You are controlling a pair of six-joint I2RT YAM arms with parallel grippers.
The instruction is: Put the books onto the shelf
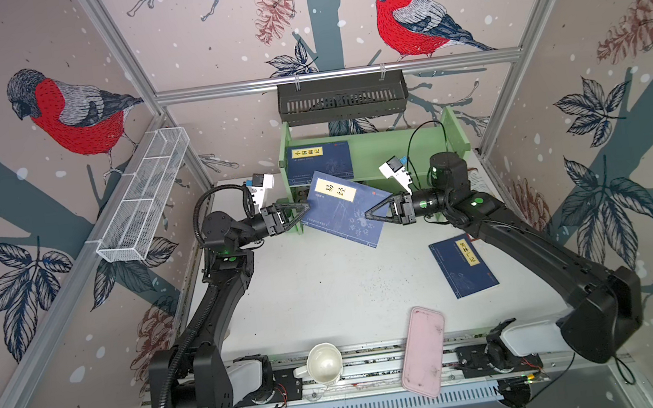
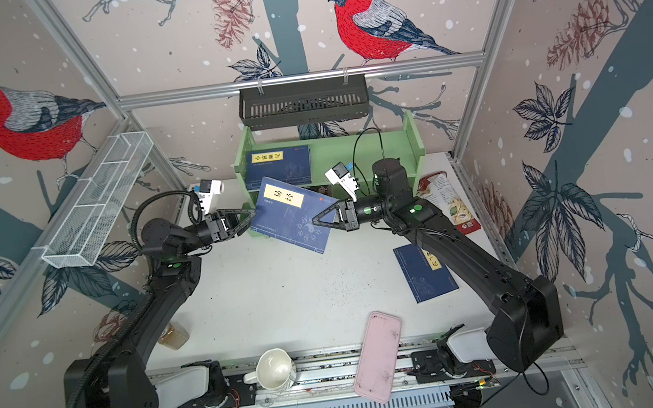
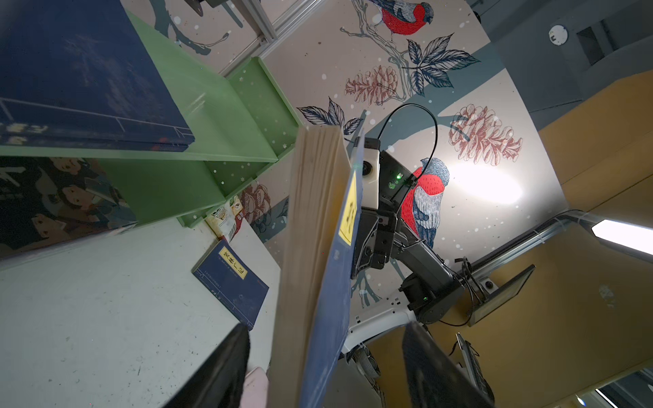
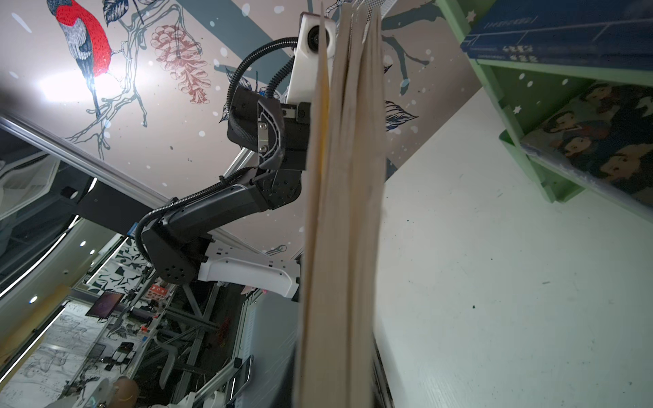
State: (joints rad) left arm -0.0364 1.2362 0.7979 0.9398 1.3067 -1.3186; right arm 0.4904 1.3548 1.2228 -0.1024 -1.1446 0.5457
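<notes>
Book [image 1: 324,159] atop shelf [image 1: 394,151], second book [image 3: 60,201] (flat, perhaps) beneath, third book [image 1: 464,267] on table [image 1: 327,297]

Black jointed arms [image 1: 204,323], white wrist cameras [image 1: 262,187], ribbed cable [image 1: 212,191], green lights [image 1: 232,259]

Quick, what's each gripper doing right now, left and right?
Left gripper: open, jaws either side of the tilted book, not clamping it.
Right gripper: shut on the tilted book.
</notes>
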